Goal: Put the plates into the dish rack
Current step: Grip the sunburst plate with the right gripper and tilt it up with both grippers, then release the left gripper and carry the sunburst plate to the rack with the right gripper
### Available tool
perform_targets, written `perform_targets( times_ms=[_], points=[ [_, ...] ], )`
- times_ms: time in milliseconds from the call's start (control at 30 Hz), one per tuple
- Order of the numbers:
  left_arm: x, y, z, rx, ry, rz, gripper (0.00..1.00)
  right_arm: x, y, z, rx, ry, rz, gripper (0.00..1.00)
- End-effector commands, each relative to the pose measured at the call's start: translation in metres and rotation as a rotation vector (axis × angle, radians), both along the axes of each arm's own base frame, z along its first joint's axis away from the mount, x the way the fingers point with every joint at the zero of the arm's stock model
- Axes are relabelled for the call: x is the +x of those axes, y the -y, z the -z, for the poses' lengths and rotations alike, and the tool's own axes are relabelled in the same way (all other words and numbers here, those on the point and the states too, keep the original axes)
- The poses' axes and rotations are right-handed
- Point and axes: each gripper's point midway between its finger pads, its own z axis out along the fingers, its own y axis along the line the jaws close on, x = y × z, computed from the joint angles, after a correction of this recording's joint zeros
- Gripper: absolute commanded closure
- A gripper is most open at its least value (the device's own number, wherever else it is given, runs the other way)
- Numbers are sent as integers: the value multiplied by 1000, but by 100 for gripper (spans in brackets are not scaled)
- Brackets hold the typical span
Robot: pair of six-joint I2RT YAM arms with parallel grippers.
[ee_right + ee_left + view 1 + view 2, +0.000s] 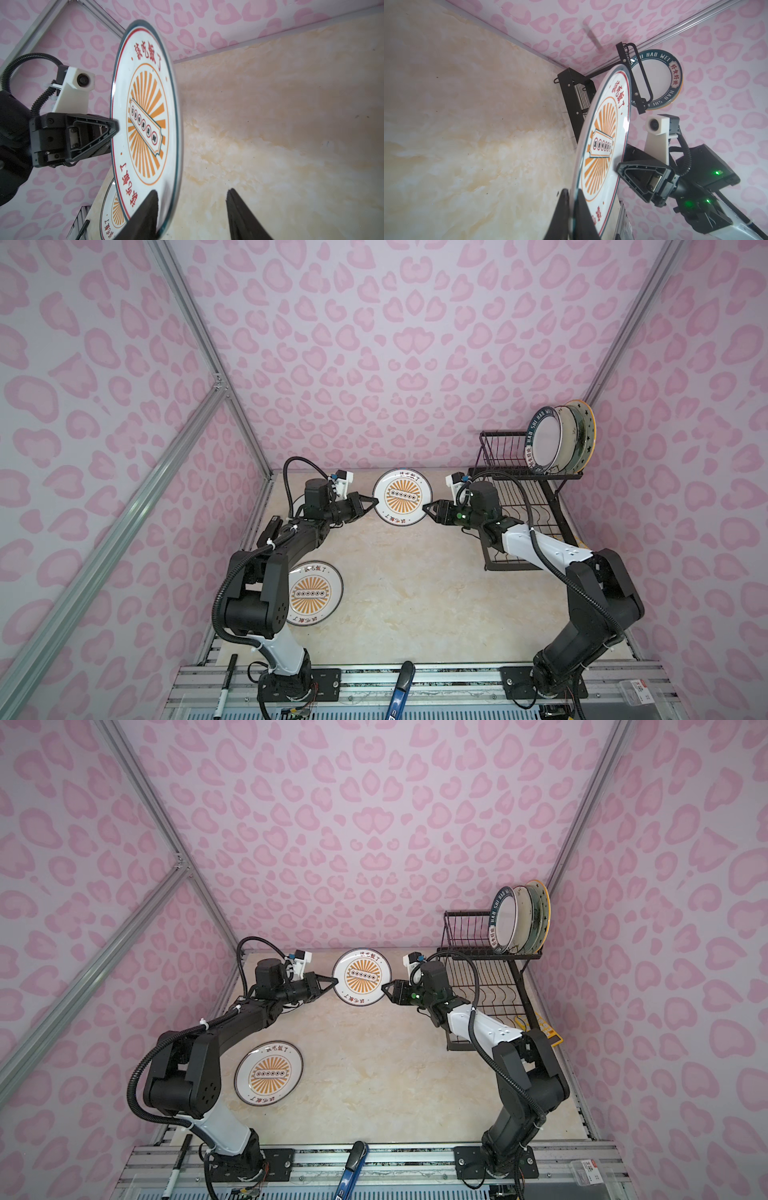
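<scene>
1. The left gripper (pixel 376 502) pinches the 9 o'clock rim of a sunburst plate (pixel 402 497), held above the surface (pixel 415 580) toward 12 o'clock.
2. The right gripper (pixel 426 508) is spread, straddling that plate's 4 o'clock rim.
3. A second sunburst plate (pixel 316 593) lies flat at 8 o'clock.
4. The dish rack (pixel 552 477) stands at 2 o'clock; a lettered plate (pixel 544 439) stands upright in its upper tier.

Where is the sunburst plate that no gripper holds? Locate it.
The loose sunburst plate lies flat on the table, near left in both top views, beside the left arm elbow, apart from the held sunburst plate farther back.
</scene>
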Motion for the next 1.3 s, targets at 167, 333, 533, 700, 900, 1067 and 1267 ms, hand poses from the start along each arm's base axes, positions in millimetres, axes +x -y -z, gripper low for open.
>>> perform_targets(
  times_ms=[167, 333, 533, 700, 900, 1067, 1267],
  points=[
    [-5, 9, -21, -9, 89, 47, 97, 0, -15, -19, 49, 44, -48, 59],
    [-6, 9, -20, 3, 89, 44, 97, -1, -17, -26, 73, 56, -56, 77],
    [-7, 14, -19, -2, 86, 63, 97, -4, -27, -40, 152, 59, -97, 100],
    [-10, 18, -22, -21, 91, 91, 95, -5, -27, -46, 166, 69, -100, 100],
    [-12, 23, -29, -67, 106, 127, 68, -2, -21, -52, 149, 93, -81, 100],
    [-14, 23, -34, -93, 120, 130, 55, 1, -11, -63, 140, 121, -63, 100],
    [-16, 19, -41, -46, 144, 102, 54, 6, 10, -99, 102, 210, -23, 100]
  ],
)
